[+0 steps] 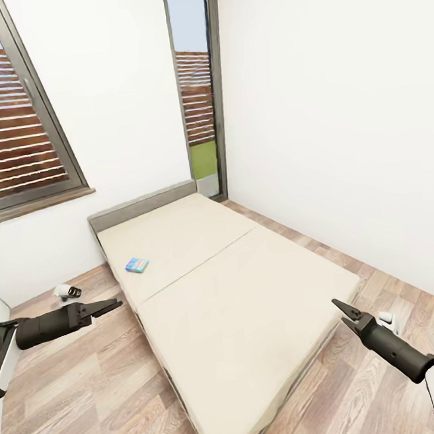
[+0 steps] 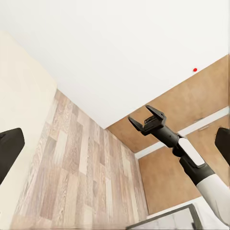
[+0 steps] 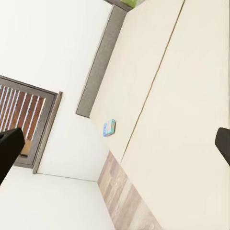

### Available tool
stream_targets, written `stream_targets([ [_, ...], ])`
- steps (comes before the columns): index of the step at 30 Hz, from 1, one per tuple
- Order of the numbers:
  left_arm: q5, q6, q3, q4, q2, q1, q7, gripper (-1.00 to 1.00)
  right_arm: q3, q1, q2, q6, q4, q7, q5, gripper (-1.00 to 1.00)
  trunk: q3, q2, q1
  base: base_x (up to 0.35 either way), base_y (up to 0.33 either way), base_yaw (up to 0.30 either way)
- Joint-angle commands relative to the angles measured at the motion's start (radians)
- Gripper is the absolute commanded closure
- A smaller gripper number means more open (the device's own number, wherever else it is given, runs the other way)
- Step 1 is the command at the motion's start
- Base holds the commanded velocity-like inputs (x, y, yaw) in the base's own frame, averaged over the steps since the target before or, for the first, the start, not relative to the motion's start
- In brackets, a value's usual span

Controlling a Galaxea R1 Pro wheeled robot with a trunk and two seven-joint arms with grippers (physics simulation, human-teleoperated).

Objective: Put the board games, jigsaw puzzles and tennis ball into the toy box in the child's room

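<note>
A small blue board game (image 1: pixel 137 265) lies flat on the beige mattress of the bed (image 1: pixel 252 306), near the bed's left edge and not far from the grey headboard (image 1: pixel 143 205). It also shows as a small blue rectangle (image 3: pixel 109 128) in the right wrist view. My left gripper (image 1: pixel 115 306) hovers open over the wood floor just left of the bed, nearer to me than the game. My right gripper (image 1: pixel 339 310) stands open off the bed's near right corner; the left wrist view shows its (image 2: pixel 139 114) jaws apart. Neither holds anything.
A small white and dark object (image 1: pixel 66 291) left of the bed is part of my left arm. Another white object (image 1: pixel 386 320) by the right gripper is part of my right arm. White walls and dark-framed windows (image 1: pixel 16 130) close in behind the bed. Plank floor runs along both sides.
</note>
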Motion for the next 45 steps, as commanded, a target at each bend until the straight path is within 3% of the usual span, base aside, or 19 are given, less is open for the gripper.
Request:
stream_targets([
  [1, 0.001, 0.011, 0.0, 0.0, 0.001, 0.0, -0.003, -1.0, -0.002, -0.001, 0.0, 0.006, 0.0, 0.003, 0.0, -1.0, -0.003, -0.002, 0.001, 0.0, 0.247, -0.249],
  [45, 0.001, 0.01, 0.0, 0.0, 0.001, 0.0, -0.003, -1.0, -0.003, -0.001, 0.001, 0.006, 0.0, 0.01, 0.0, -1.0, -0.012, -0.002, 0.001, 0.0, 0.118, -0.272],
])
